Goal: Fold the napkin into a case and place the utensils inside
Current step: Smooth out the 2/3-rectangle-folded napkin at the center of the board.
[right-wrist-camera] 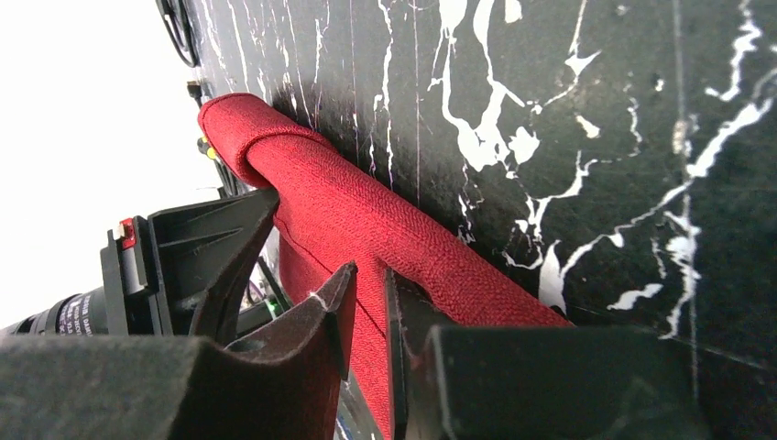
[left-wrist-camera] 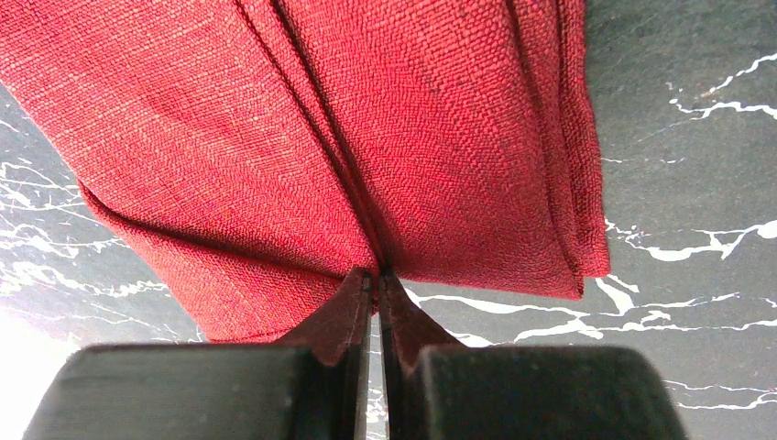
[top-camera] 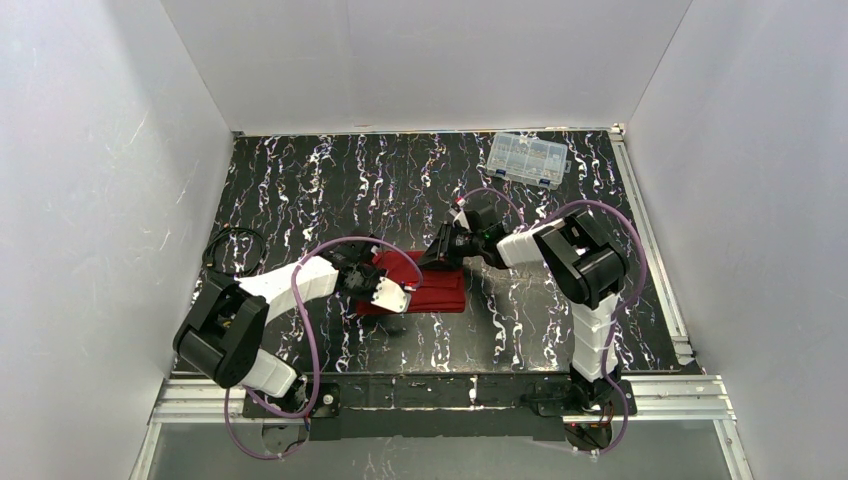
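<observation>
The napkin [top-camera: 430,287] lies mid-table, folded into a layered deep red oblong. My left gripper [top-camera: 393,297] is at its left end. In the left wrist view its jaws [left-wrist-camera: 376,275] are shut on a pinch of the napkin [left-wrist-camera: 366,137] where several folds meet. My right gripper [top-camera: 443,255] is at the napkin's far edge. In the right wrist view it [right-wrist-camera: 371,280] has closed to a narrow gap with a raised layer of the napkin [right-wrist-camera: 366,220] between its fingers. The utensils are out of view.
A clear plastic compartment box [top-camera: 527,158] stands at the back right. A black cable [top-camera: 235,248] loops on the table's left side. White walls close in three sides. The left gripper's black fingers [right-wrist-camera: 206,247] show close beside the right one.
</observation>
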Robot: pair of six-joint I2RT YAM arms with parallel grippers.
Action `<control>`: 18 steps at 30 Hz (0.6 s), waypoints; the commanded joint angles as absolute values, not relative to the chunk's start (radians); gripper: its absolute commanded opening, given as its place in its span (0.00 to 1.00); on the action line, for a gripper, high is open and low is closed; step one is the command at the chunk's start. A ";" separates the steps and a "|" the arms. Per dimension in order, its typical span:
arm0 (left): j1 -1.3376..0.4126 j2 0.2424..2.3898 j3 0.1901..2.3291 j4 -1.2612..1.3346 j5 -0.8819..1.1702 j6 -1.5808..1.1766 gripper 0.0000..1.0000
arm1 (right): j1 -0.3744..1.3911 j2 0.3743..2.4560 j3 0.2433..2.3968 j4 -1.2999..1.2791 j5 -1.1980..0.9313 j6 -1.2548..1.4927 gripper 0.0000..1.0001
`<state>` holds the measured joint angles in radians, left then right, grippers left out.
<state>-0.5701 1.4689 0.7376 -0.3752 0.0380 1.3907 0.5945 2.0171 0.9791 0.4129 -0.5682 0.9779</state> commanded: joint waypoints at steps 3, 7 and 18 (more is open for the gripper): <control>-0.569 1.488 0.758 -0.515 0.085 1.341 0.10 | 0.581 2.041 0.919 0.456 -0.544 0.972 0.26; -0.547 1.465 0.881 -0.728 0.211 1.249 0.28 | 0.581 2.036 0.899 0.452 -0.525 0.959 0.26; -0.447 1.574 1.261 -1.133 0.574 1.057 0.33 | 0.582 2.018 0.855 0.480 -0.488 0.946 0.25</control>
